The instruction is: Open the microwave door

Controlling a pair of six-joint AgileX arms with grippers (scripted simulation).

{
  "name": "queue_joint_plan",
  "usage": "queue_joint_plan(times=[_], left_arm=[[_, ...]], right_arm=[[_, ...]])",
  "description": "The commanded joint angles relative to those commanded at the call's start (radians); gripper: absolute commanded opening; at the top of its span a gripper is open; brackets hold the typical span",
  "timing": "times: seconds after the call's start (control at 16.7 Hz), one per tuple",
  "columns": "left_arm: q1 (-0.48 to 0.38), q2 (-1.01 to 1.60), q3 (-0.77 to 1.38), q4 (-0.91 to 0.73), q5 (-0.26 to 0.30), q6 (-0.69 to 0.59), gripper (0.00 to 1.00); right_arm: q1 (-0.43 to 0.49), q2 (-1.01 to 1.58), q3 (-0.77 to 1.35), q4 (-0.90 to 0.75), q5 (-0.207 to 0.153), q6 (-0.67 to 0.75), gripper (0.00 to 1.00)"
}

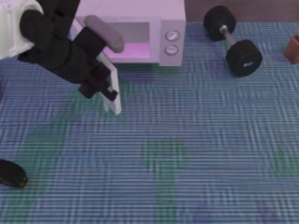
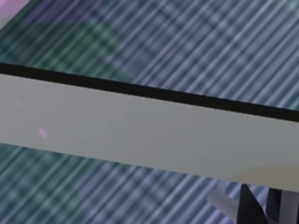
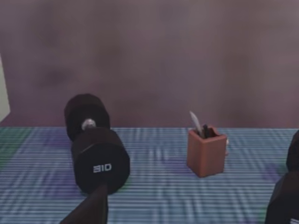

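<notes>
The pale lavender-white microwave (image 1: pixel 140 11) stands at the back of the table, its two silver knobs (image 1: pixel 172 42) facing front. Its cavity shows, lit pink. The microwave door (image 1: pixel 116 100) is swung out toward the table's front and is seen edge-on. My left gripper (image 1: pixel 103 91) is at the door's free end, shut on the slim handle. In the left wrist view the door (image 2: pixel 140 126) crosses as a wide pale band, with one dark finger (image 2: pixel 250 207) beside the grey handle (image 2: pixel 219 200). My right gripper (image 3: pixel 187 219) shows only in its wrist view, open and holding nothing.
A black dumbbell (image 1: pixel 232 39) lies right of the microwave, also seen in the right wrist view (image 3: pixel 96 149). A brown pen holder (image 1: pixel 293 49) stands at the far right edge. A small black object (image 1: pixel 11 173) lies at the front left.
</notes>
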Motion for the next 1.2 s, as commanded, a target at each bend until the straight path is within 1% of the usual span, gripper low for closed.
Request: queue_joint_plan(times=[0.18, 1.2], left_arm=[[0.020, -0.013, -0.007, -0.008, 0.025, 0.050, 0.00], [0.021, -0.013, -0.007, -0.009, 0.026, 0.051, 0.00]], right_arm=[[0.000, 0.000, 0.000, 0.000, 0.000, 0.000, 1.00], [0.000, 0.000, 0.000, 0.000, 0.000, 0.000, 1.00]])
